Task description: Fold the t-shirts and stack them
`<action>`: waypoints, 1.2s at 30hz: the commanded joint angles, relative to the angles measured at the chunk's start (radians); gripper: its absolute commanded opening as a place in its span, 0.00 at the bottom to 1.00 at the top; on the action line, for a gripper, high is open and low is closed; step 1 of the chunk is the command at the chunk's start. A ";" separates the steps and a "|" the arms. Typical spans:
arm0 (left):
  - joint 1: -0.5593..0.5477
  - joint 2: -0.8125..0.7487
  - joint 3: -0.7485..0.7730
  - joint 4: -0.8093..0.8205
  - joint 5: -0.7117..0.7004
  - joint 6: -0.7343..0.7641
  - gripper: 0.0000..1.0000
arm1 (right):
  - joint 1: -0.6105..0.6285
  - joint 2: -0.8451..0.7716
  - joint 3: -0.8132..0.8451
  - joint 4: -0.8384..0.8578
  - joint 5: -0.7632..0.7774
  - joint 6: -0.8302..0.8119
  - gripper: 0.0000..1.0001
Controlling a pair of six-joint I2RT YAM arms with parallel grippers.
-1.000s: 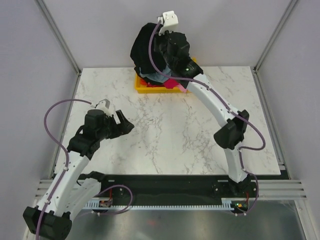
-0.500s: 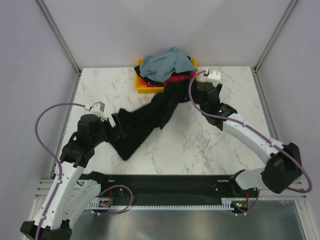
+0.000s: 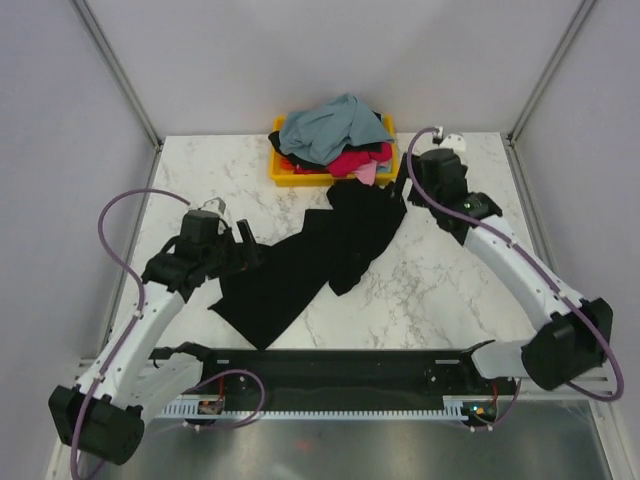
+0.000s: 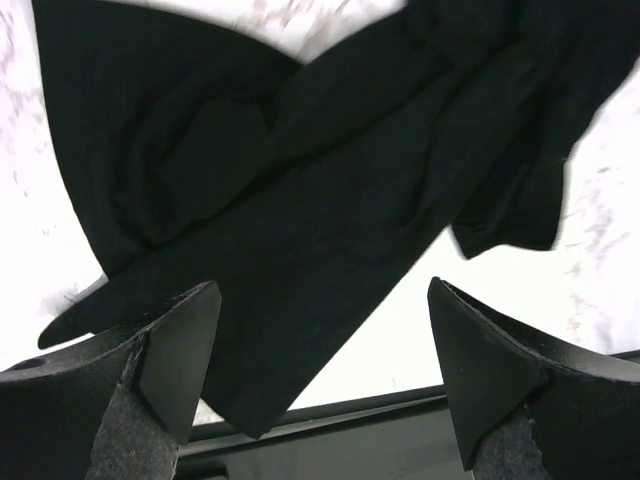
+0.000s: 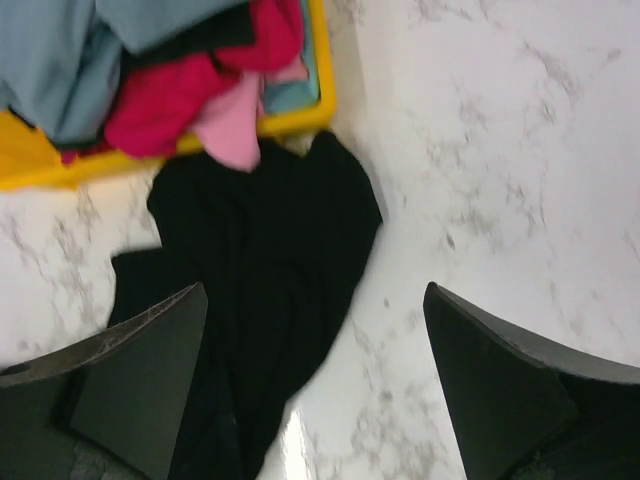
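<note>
The black t-shirt (image 3: 310, 265) lies rumpled on the table (image 3: 480, 290), stretched out on a diagonal. Its far end sits just in front of the yellow bin (image 3: 283, 178) and its near end reaches toward the table's near edge on the left. The bin holds the other t-shirts in a heap: a grey-blue one (image 3: 325, 125) on top, a magenta-red one (image 3: 355, 160) below it, and a pink one (image 3: 366, 173) spilling over the front rim just beside the black cloth. The left gripper (image 3: 245, 245) hovers over the shirt's near half, jaws spread wide and holding nothing. The right gripper (image 3: 405, 195) hangs above the far end, jaws likewise wide apart and empty.
</note>
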 commanded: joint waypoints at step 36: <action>-0.103 0.706 -0.082 0.342 -0.169 -0.226 0.85 | -0.566 1.124 1.005 0.006 -0.212 -0.039 0.00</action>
